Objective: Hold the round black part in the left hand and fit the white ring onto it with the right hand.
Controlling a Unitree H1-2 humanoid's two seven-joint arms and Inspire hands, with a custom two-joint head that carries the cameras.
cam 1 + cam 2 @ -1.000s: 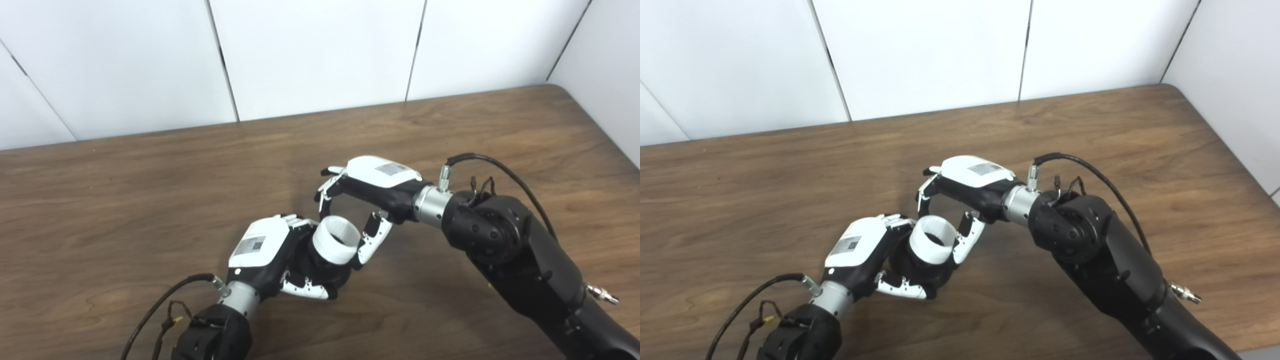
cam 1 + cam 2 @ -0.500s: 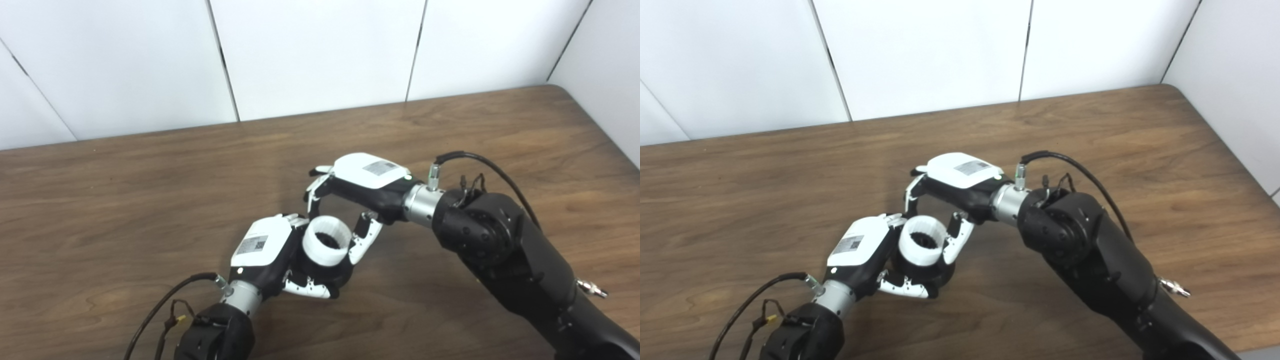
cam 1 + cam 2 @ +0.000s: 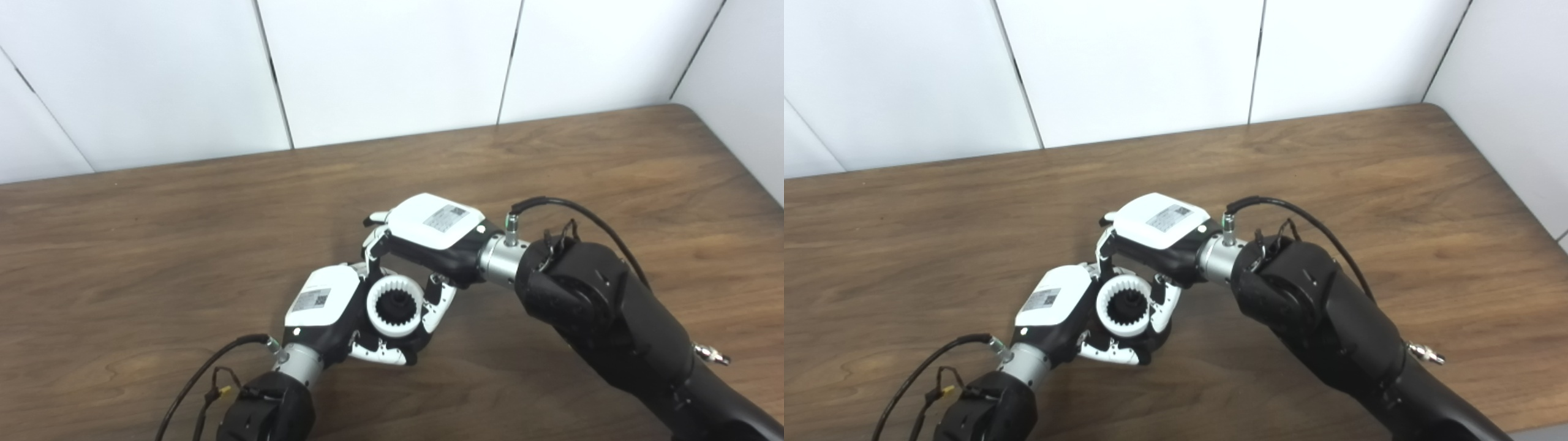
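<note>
Mid-table [image 3: 153, 214], left robot hand [image 3: 334, 303] clamped on black part [image 3: 392, 304], right robot hand [image 3: 422, 239] pinching white ring [image 3: 395, 297].

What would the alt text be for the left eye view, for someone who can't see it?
Two robot hands meet over a brown wooden table: the left hand cradles a round black part, while the right hand grips the rim of a white ring with inner teeth, held over it. White wall panels stand behind.

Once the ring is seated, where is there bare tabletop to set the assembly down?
The table is bare wood left of the left robot hand, and along the far strip below the wall panels. The far right corner is open too. It is crowded at centre, where the right robot hand closes on the white ring over the round black part.
</note>
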